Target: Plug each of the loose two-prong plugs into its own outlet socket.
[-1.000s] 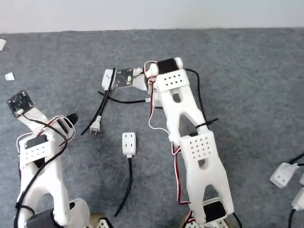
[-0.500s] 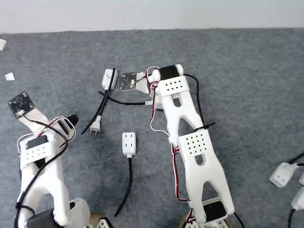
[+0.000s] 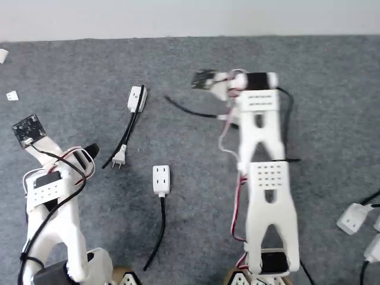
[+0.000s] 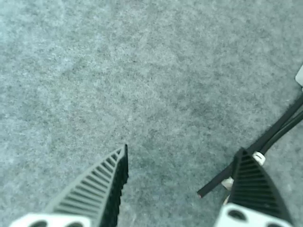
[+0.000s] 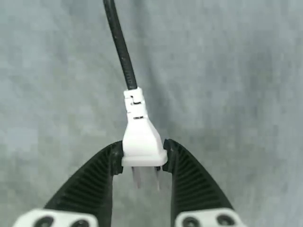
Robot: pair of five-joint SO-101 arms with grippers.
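Observation:
My right gripper [image 5: 142, 158] is shut on a white two-prong plug [image 5: 141, 139], prongs toward the camera, with its black cable [image 5: 118, 45] running away over the carpet. In the high view that gripper [image 3: 227, 117] is at the back centre, its cable [image 3: 187, 108] trailing left. A second plug [image 3: 119, 158] lies left of centre, its cable leading back to a white outlet [image 3: 136, 98]. Another white outlet socket [image 3: 161, 179] lies mid-table. My left gripper [image 4: 182, 151] stands open over bare carpet, one finger [image 4: 251, 184] beside a black cable [image 4: 272, 137]; from above, that gripper [image 3: 90, 151] is just left of the loose plug.
Grey carpet [image 3: 320, 89] covers the table. More white outlets [image 3: 355, 218] lie at the right edge. Small white bits [image 3: 12, 95] sit at the far left. The mid-table socket's cable [image 3: 160, 228] runs toward the front edge.
My right arm swung to the right with the plug, dragging its cable away from the back-left outlet. The left arm barely shifted.

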